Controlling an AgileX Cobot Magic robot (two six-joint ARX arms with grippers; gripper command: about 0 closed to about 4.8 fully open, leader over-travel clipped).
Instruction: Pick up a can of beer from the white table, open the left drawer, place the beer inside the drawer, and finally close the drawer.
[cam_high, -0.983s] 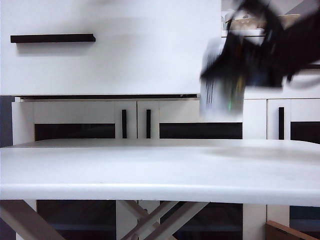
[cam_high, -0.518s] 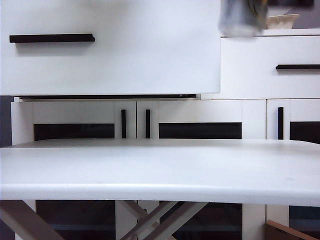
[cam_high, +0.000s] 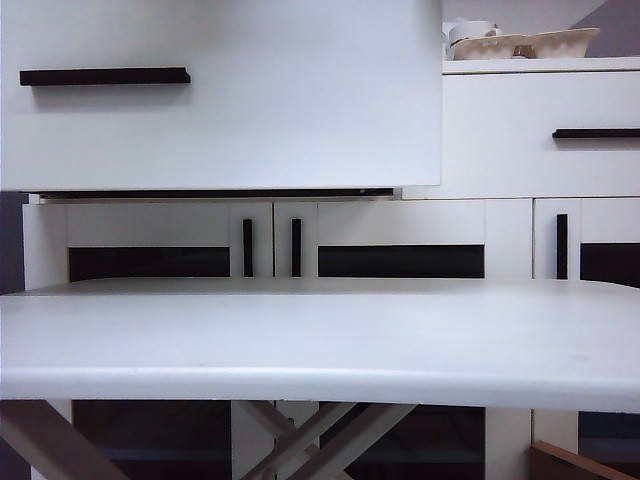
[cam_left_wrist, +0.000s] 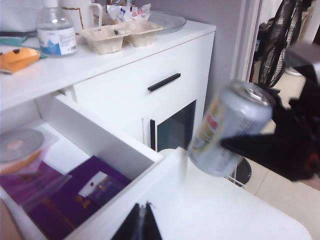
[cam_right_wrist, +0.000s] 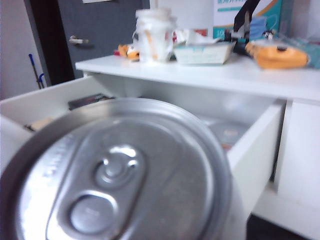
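Exterior view: plain white desk (cam_high: 320, 340) bare; wide white left drawer (cam_high: 230, 100) pulled out; the arm and can seen here a second ago have left this view.
Left wrist view: left tool (cam_left_wrist: 141, 222) clenched, empty; right tool (cam_left_wrist: 270, 145) grasping the small silver aluminium can of beer (cam_left_wrist: 227, 130), near the drawer's front corner.
Right wrist view: can lid (cam_right_wrist: 115, 175) facing the camera, the open drawer behind; placement judged next.

On the cabinet top stand a clear bottle (cam_left_wrist: 55, 31) with a blue-and-white label, two pulp egg trays (cam_left_wrist: 121, 34) and a glass plate (cam_left_wrist: 165, 20), with an orange object (cam_left_wrist: 17, 57) near the bottle. Purple booklets (cam_left_wrist: 80, 192) and a wrapped disc (cam_left_wrist: 20, 147) lie together below them. A black fan (cam_left_wrist: 280, 42) stands on the floor beside the cabinet.
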